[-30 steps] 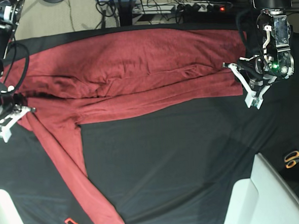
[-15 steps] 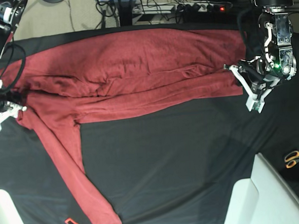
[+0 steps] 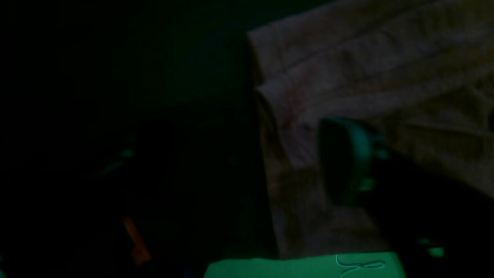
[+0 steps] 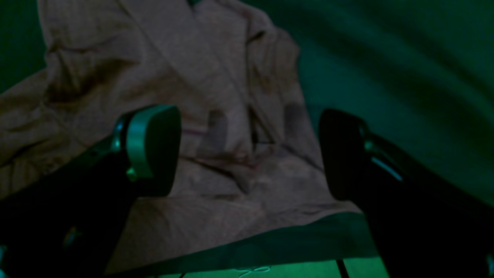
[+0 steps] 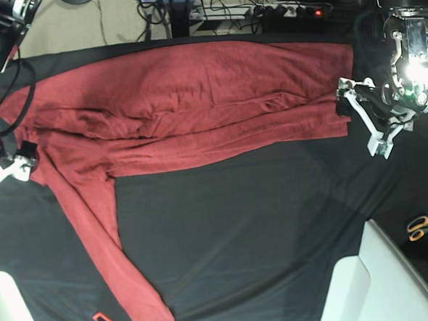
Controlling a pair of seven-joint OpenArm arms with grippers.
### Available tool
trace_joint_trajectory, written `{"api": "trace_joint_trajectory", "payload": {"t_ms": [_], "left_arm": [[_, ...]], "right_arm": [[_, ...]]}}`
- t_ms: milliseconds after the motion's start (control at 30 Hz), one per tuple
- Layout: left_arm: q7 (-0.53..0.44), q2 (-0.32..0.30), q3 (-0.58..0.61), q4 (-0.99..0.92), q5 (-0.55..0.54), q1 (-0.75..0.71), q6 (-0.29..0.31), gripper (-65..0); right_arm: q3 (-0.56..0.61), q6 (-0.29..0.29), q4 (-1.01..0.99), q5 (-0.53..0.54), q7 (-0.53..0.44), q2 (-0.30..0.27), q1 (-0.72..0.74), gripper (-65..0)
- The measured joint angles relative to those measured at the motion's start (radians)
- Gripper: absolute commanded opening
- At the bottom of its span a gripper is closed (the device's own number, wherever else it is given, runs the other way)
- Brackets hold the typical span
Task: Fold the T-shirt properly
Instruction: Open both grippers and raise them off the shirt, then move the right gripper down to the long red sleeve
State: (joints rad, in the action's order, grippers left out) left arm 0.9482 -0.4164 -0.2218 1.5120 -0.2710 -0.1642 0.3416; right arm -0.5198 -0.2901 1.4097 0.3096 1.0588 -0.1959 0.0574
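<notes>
Hovering: right hand (image 4: 247,150) spread over T-shirt (image 5: 189,111) edge | left hand (image 5: 370,118) seemingly apart beside hem

My right claw (image 4: 247,154) is spread wide, hanging over the T-shirt (image 4: 216,96), all rumpled on the dark counter (image 4: 405,69).

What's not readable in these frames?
- Left wrist view: very dark; left gripper shows one finger, the other lost in shadow.
- Base view: right gripper cut by the left edge.
- T-shirt: lower layers hidden under the fold.
- Orange item at the bottom edge: too small to identify.
</notes>
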Motion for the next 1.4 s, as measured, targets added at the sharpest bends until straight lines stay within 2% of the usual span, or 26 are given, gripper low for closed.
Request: {"api": "trace_joint_trajectory", "payload": {"t_ms": [67, 133, 200, 233, 333, 400, 433, 533, 733, 867, 900, 1033, 1233, 1400], "left_arm": [[-0.001, 0.012, -0.073, 0.000, -0.014, -0.005, 0.000, 0.0], [0.003, 0.020, -0.155, 0.016, 0.005, -0.006, -0.002, 0.0], [0.002, 0.047, -0.221, 0.064, 0.010, -0.009, -0.019, -1.8], [-0.001, 0.060, -0.241, 0.089, 0.003, -0.019, -0.011, -6.9], [0.000, 0.100, -0.249, 0.135, -0.006, -0.047, -0.001, -27.2], [0.005, 0.106, -0.246, 0.138, -0.009, -0.050, 0.000, -37.2], [0.006, 0.103, -0.248, 0.137, -0.006, -0.045, -0.001, -40.5], [-0.004, 0.105, -0.251, 0.127, 0.001, -0.035, -0.004, -41.8], [0.002, 0.112, -0.250, 0.101, 0.002, -0.038, -0.003, -41.8], [0.002, 0.112, -0.250, 0.098, 0.002, -0.038, -0.003, -41.8], [0.002, 0.112, -0.250, 0.095, 0.002, -0.038, -0.003, -42.0], [0.002, 0.112, -0.250, 0.091, 0.002, -0.037, -0.003, -42.0], [0.002, 0.112, -0.250, 0.091, 0.002, -0.036, -0.003, -42.0], [0.003, 0.112, -0.250, 0.091, 0.002, -0.036, -0.003, -42.0]], "right_arm": [[0.006, 0.003, -0.008, -0.003, -0.020, -0.015, 0.018, -12.0], [0.011, -0.005, -0.037, 0.004, -0.109, -0.040, 0.040, -12.3], [0.011, 0.002, -0.085, -0.002, -0.136, -0.062, 0.071, -15.5], [0.013, 0.002, -0.118, 0.000, -0.142, -0.073, 0.084, -20.1], [0.077, 0.002, -0.250, -0.003, -0.139, -0.108, 0.132, -39.6], [0.129, -0.001, -0.316, -0.002, -0.141, -0.120, 0.166, -48.9], [0.149, -0.001, -0.328, -0.002, -0.146, -0.120, 0.178, -51.2], [0.195, -0.005, -0.339, 0.004, -0.186, -0.118, 0.189, -51.5], [0.229, 0.002, -0.441, 0.000, -0.196, -0.119, 0.205, -50.1], [0.230, 0.002, -0.455, 0.000, -0.233, -0.120, 0.211, -33.9], [0.230, 0.002, -0.455, -0.001, -0.233, -0.120, 0.212, -31.5], [0.230, 0.002, -0.455, 0.000, -0.233, -0.120, 0.213, -35.3], [0.230, 0.002, -0.456, -0.003, -0.271, -0.120, 0.213, -35.1], [0.230, 0.003, -0.496, -0.111, -0.277, -0.122, 0.225, -35.1]]}}
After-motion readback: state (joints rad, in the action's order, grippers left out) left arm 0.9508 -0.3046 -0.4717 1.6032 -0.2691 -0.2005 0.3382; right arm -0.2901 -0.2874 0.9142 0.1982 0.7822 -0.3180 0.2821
